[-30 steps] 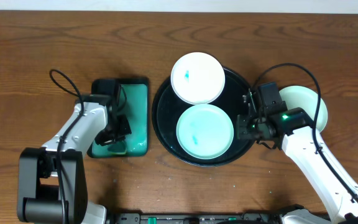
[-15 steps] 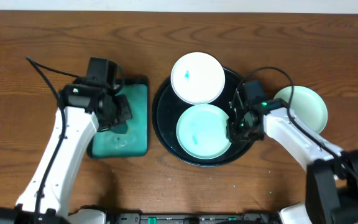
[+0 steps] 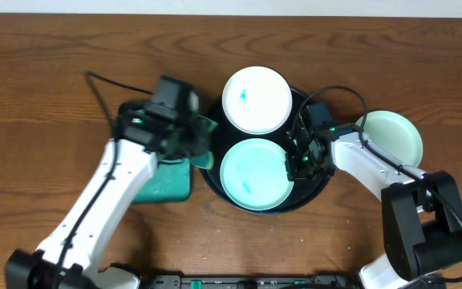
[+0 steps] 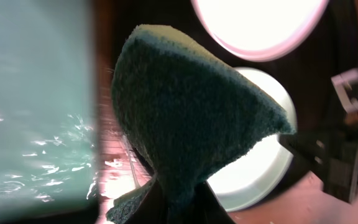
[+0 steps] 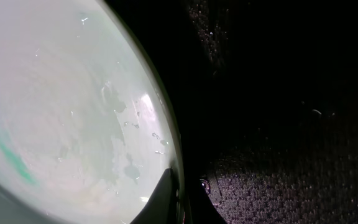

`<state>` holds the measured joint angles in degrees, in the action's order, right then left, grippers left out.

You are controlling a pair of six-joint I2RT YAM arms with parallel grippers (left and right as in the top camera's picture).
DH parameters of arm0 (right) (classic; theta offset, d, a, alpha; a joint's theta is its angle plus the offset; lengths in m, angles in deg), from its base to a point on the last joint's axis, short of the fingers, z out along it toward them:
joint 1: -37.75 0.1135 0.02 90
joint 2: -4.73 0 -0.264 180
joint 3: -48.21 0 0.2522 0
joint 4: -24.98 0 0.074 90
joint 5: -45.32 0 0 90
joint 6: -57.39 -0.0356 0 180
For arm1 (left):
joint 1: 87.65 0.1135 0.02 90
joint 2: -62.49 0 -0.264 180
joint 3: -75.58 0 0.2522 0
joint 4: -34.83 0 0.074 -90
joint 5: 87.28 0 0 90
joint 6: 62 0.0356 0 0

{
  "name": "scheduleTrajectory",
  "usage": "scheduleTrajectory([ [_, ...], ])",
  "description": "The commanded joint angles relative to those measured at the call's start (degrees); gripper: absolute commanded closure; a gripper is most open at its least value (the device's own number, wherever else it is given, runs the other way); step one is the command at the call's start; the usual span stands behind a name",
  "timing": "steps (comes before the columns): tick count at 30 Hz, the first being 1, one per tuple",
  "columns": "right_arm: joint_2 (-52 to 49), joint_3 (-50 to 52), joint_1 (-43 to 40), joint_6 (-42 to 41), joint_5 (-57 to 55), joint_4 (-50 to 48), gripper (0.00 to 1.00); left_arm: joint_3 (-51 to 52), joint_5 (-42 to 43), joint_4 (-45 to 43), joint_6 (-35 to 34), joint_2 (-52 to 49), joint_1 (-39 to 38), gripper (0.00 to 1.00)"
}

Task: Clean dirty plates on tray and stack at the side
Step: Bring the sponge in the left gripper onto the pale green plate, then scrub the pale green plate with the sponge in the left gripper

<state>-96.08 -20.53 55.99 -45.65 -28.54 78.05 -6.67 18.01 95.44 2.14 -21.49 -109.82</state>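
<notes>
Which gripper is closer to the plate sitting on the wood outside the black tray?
Right. The right gripper is at the tray's right side, beside that plate; the left gripper is at the tray's left side.

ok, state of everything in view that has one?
left tool: shut on sponge
sponge: folded, over black tray's left edge
right tool: shut on front plate's rim
front plate: on black tray, teal smear
back plate: on black tray, overhanging far rim, teal smear
side plate: off black tray, no smear visible
teal tray: wet
</notes>
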Motion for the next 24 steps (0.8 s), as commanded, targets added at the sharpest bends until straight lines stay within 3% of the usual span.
scheduleTrajectory([
  [1,-2.16,0.90,1.05,-0.90,-1.31,0.35,0.99,1.01,3.37,-2.69,-5.60,-4.57,-5.70,0.93],
  [6,-2.16,0.90,1.05,-1.14,-1.73,0.85,0.99,1.01,4.17,-8.94,-12.66,-13.29,-13.14,0.93],
  [11,-2.16,0.90,1.16,-1.14,-1.75,0.98,0.99,1.01,10.67,-17.09,-16.55,-23.58,-18.27,0.92],
  [14,-2.16,0.90,1.38,-1.11,-1.75,1.33,0.99,1.01,3.15,-15.10,-16.68,-27.61,-18.49,0.93],
  [18,-2.16,0.90,1.38,-1.11,-1.75,1.62,0.99,0.98,-15.26,-8.94,-16.48,-27.82,-17.81,0.93],
  [24,-2.16,0.90,1.36,-1.07,-1.77,1.62,0.99,-0.81,-29.11,-3.26,-8.22,-27.76,-15.63,0.93],
])
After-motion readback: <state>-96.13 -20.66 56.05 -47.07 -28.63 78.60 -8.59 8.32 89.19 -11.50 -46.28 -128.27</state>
